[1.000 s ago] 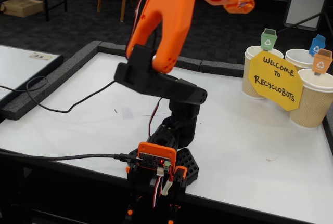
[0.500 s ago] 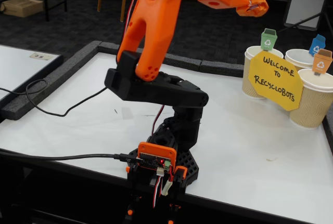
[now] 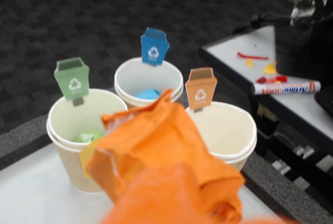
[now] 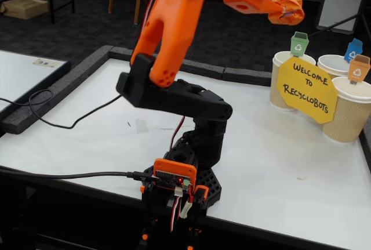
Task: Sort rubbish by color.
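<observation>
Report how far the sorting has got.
Done: a green wad lies in the green-tagged cup, a blue wad in the blue-tagged cup. In hand: the gripper holds an orange wad above the cups. Left: drop it into the empty orange-tagged cup.

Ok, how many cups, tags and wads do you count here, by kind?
Cups 3: left cup, middle cup, right cup
Tags 3: green tag, blue tag, orange tag
Wads 3: green wad, blue wad, orange wad
Total: 9

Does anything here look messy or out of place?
Mostly tidy. Red and yellow scraps and a marker lie loose on the side table. The end effector holds a crumpled orange wad above the cups.
</observation>
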